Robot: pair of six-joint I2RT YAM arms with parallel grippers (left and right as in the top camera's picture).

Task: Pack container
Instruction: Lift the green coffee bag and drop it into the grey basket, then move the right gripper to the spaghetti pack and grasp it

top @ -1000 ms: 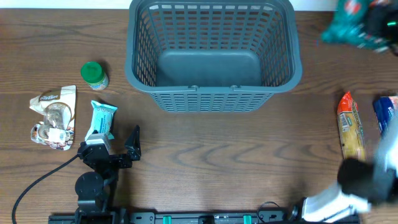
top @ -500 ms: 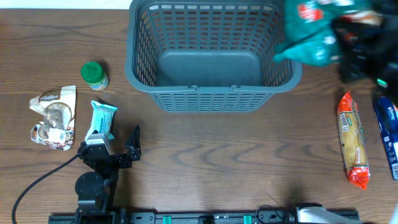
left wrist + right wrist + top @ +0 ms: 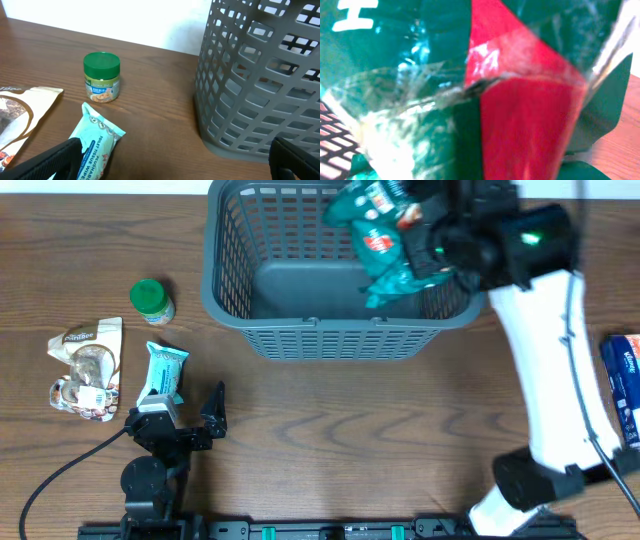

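The dark grey slotted basket (image 3: 240,280) stands at the back middle of the table; its side fills the right of the left wrist view (image 3: 250,85). My right gripper (image 3: 430,240) is shut on a green and red snack bag (image 3: 380,235) and holds it above the right part of the basket's opening. The bag fills the right wrist view (image 3: 480,90) and hides the fingers there. My left gripper (image 3: 190,425) rests open and empty near the front left, next to a teal wipes packet (image 3: 163,372), which also shows in the left wrist view (image 3: 95,145).
A green-lidded jar (image 3: 151,300) stands left of the basket, also in the left wrist view (image 3: 101,77). A brown and white pouch (image 3: 88,367) lies at the far left. A blue packet (image 3: 625,380) lies at the right edge, partly behind my right arm.
My right gripper has carried the green and red bag leftward from the far back right corner to above the basket. The arm now covers the orange packet at the right. The left arm has not moved.
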